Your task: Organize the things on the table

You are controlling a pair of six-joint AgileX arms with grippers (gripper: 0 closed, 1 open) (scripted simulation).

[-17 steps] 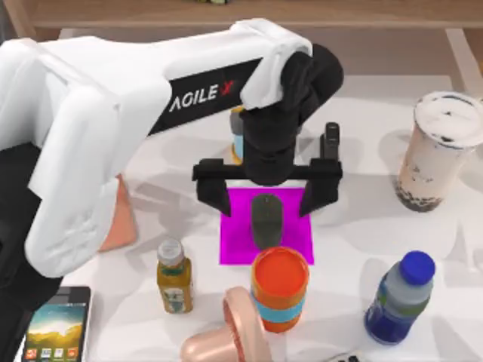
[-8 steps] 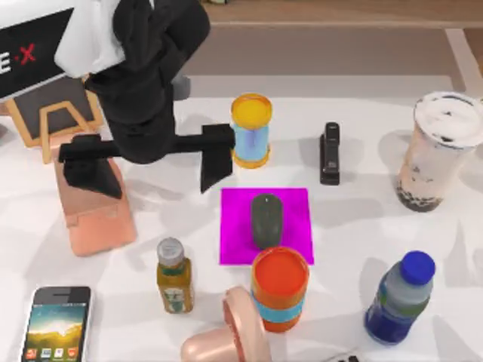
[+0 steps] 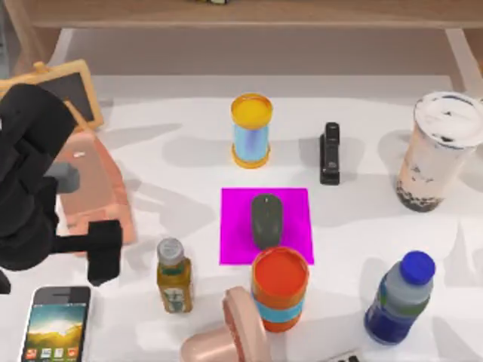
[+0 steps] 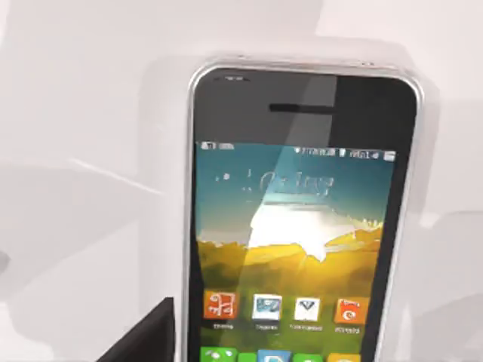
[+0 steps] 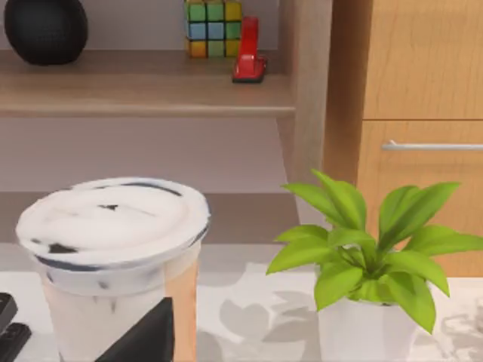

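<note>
Left gripper (image 3: 56, 260) hangs at the surface's (image 3: 189, 162) left edge, around 8 o'clock from centre. One dark finger (image 3: 104, 251) shows plainly in the top view, the other is cut off at the frame edge; they look spread apart with nothing between them.

Smartphone (image 3: 55, 323) lies flat, screen up, at the near-left corner, just toward 6 o'clock from the left gripper. Its long axis runs 12-to-6. In the left wrist view the smartphone (image 4: 298, 219) sits straight below the camera. My judgement: the left arm is the nearer one by far, and the coming grasp should close across the phone's short width.

Mouse (image 3: 266, 219) rests on the magenta mat (image 3: 235, 241) at centre, long axis 12-to-6.

Milk-tea cup (image 3: 440, 151) stands upright near 2 o'clock at the right edge. The right wrist view looks at the cup (image 5: 113, 256) from close by; I cannot tell the right gripper's state.
</note>
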